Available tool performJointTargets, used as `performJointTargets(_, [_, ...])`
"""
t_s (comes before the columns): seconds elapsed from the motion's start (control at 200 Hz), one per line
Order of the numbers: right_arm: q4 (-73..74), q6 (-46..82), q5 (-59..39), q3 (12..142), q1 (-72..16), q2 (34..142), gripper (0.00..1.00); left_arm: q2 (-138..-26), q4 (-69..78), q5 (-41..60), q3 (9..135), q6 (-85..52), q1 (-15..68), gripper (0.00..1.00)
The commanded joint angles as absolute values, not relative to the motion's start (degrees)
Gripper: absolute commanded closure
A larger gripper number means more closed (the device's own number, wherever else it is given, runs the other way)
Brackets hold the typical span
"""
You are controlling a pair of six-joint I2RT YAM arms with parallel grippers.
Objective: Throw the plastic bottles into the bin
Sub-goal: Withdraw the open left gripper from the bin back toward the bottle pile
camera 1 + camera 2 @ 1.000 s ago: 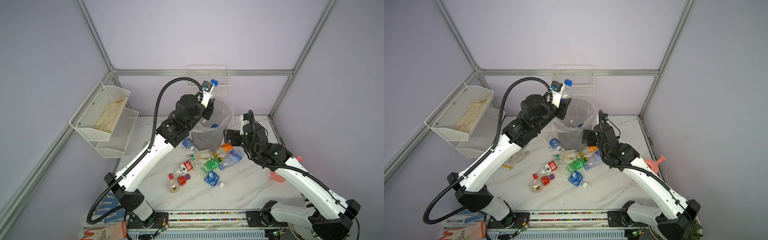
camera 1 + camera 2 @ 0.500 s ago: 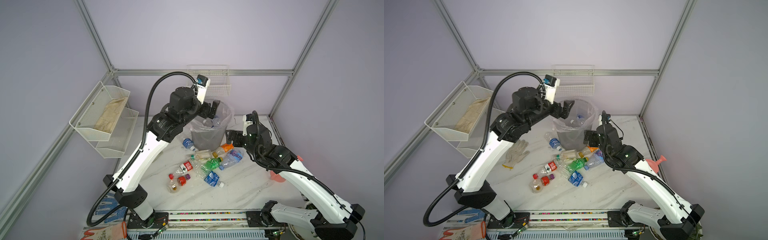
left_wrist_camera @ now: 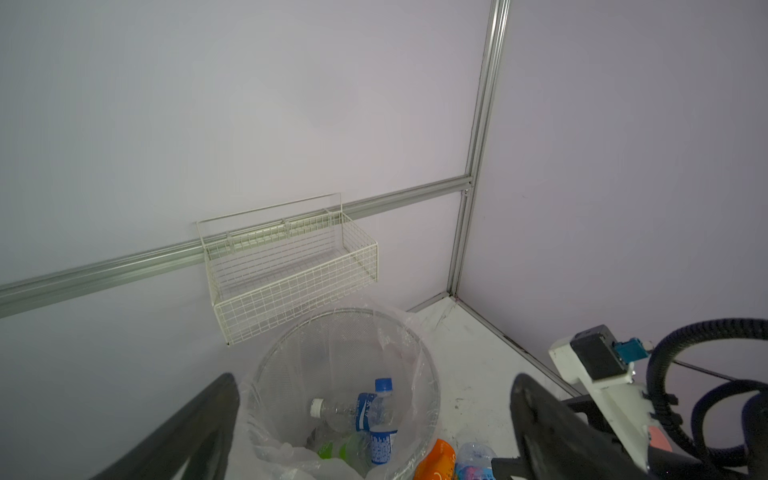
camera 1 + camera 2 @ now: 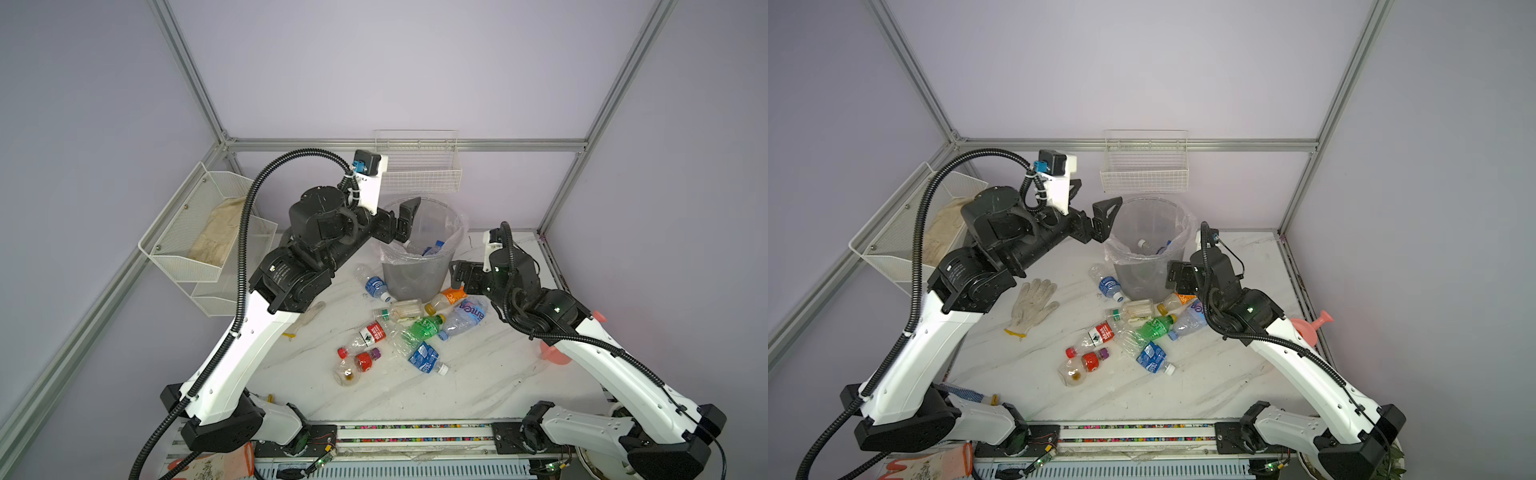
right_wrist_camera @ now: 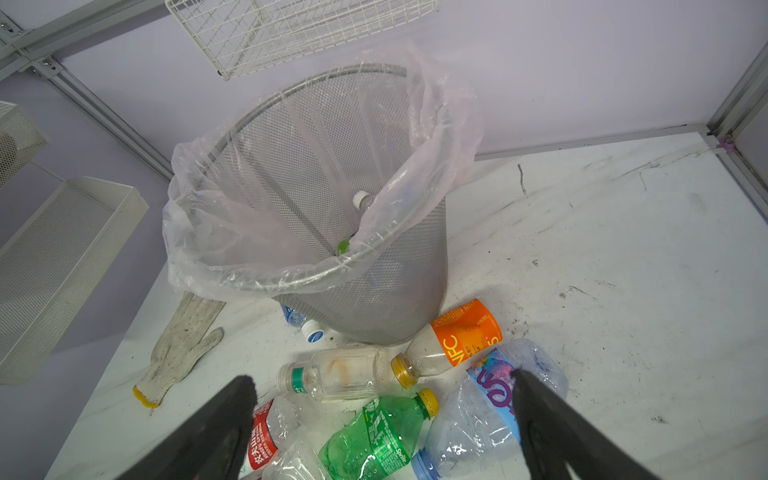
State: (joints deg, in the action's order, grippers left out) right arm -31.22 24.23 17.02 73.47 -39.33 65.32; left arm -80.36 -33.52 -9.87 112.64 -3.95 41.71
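Plastic bottles [image 4: 417, 328], top views: a loose heap on the table [image 4: 478, 374] just in front of the bin [image 4: 415, 278]; a few are already inside.
Left wrist: left gripper [image 3: 372, 376] spread wide and empty to the left of the bin, above its rim; a blue-capped bottle [image 3: 382, 415] lies within.
Right wrist: right gripper [image 5: 382, 376] spread wide and empty above the green bottle [image 5: 374, 432].
Handling: likely light, thin-walled and slick, prone to roll and crumple.
Hold: across the labelled mid-body, jaws square to its length; cap and neck look too narrow.
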Motion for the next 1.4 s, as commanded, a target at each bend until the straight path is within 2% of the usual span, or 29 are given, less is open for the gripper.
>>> performJointTargets(0.0, [-32.48,24.79,16.89,74.19,-39.55,65.74,0.02,-75.57,-29.88,-11.02,108.22,-4.99,42.1,0.0])
performJointTargets(0.44, [-31.11,23.16,14.17,73.83,-39.55,65.34,0.03,-65.4,-25.63,-12.4,92.58,-8.21,42.6,0.0])
performJointTargets(0.805, [-30.06,19.19,11.84,73.38,-39.55,64.65,0.03,-59.98,-24.78,-13.25,83.77,-11.29,42.73,0.05])
performJointTargets(1.395, [-30.67,13.82,1.81,70.14,-40.44,65.5,0.03,-54.42,-24.86,-13.6,71.91,-16.58,42.72,0.07])
